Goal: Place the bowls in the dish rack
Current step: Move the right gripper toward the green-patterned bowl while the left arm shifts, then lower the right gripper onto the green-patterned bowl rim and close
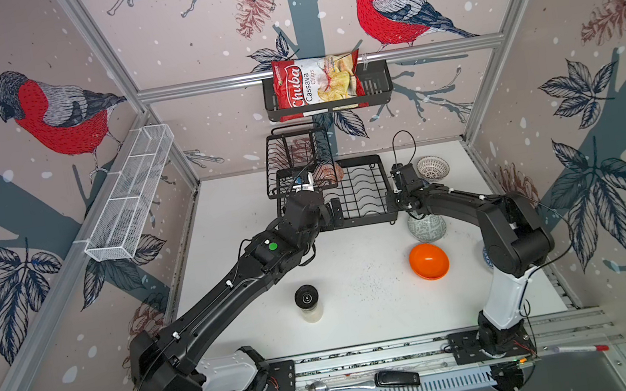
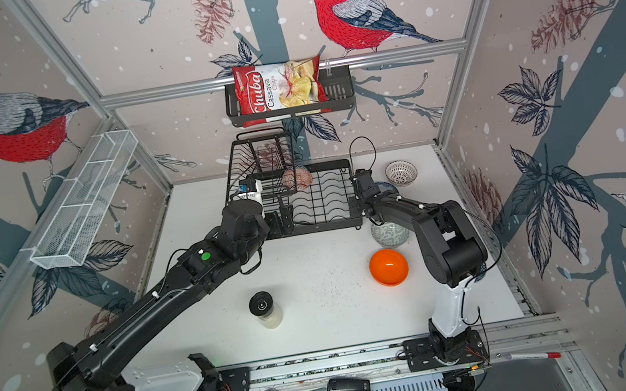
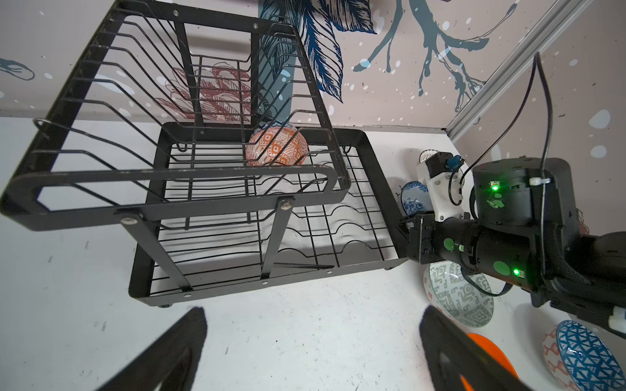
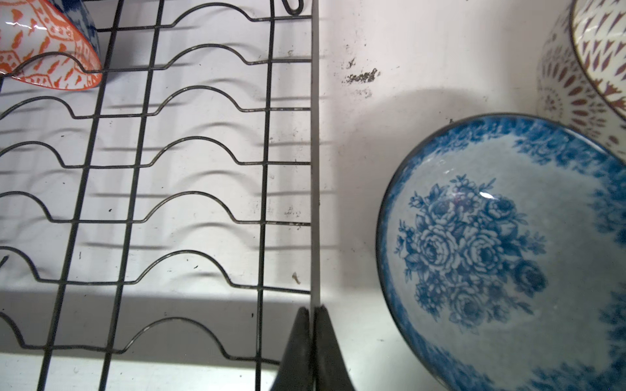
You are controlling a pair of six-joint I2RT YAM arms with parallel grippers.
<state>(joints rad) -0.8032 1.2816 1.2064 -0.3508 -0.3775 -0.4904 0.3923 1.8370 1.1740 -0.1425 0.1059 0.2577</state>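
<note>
one bowl of six is racked. left jaws hang wide apart, empty; ahead of them the black wire two-tier dish rack (image 3: 189, 176) holds an orange-white patterned round bowl (image 3: 277, 149). right jaws pinch shut on its side rim; near them five bowls (image 1: 429, 261) wait on the white surface (image 1: 353, 249).

Black arms (image 1: 214, 304), white base links (image 1: 502, 294), green stickers (image 1: 272, 246), thin cables (image 1: 413, 139).

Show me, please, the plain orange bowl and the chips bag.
plain orange bowl (image 1: 429, 261): in a top view, on its middle.
chips bag (image 1: 318, 84): in a top view, on its printed front.
</note>
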